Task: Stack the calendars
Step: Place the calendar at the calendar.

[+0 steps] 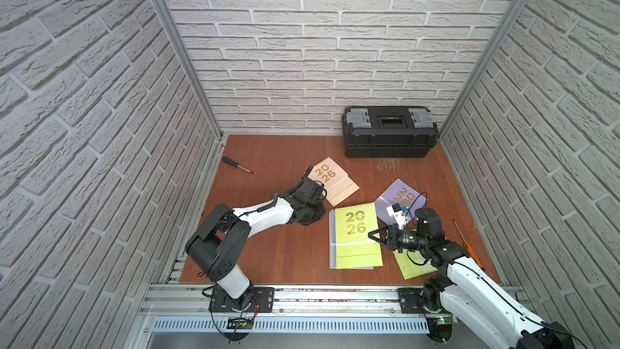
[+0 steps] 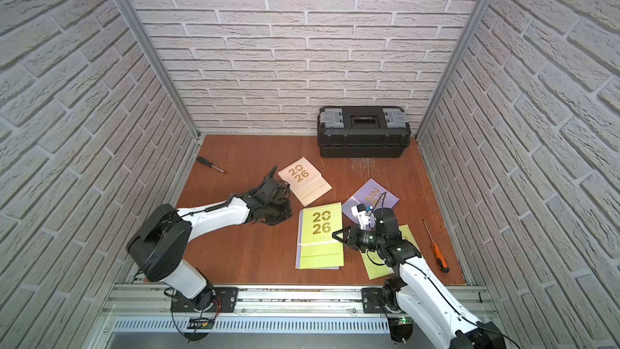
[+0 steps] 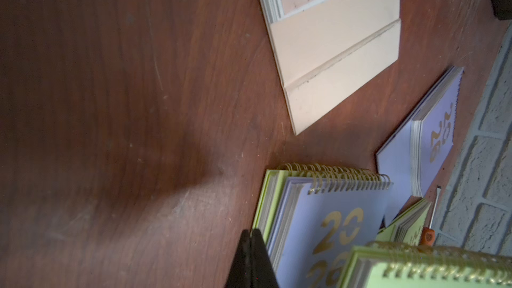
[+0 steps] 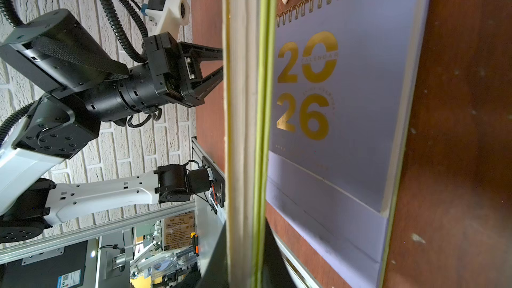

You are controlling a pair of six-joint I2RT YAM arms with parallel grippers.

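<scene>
My right gripper (image 1: 371, 235) is clamped on the edge of a lime green calendar (image 1: 357, 233) with a gold 2026 cover. It's tipped up over a lavender calendar (image 4: 346, 106) in the middle of the table (image 1: 268, 256). My left gripper (image 3: 250, 242) is pinched shut on nothing, just beside them.

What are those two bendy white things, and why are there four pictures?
They are two robot arms, each ending in a pincer. Two pictures look down from above on the whole table. The other two come from small cameras on the arms' wrists, so they look tilted and very close.

The arms' job is to pile up calendars marked 2026. The right pincer is shut on a green calendar, holding it by its edge over the pile. The left pincer is shut and empty.

A peach calendar, a lavender calendar and a second green calendar lie apart. There are also a black toolbox, a black screwdriver and an orange screwdriver.
</scene>
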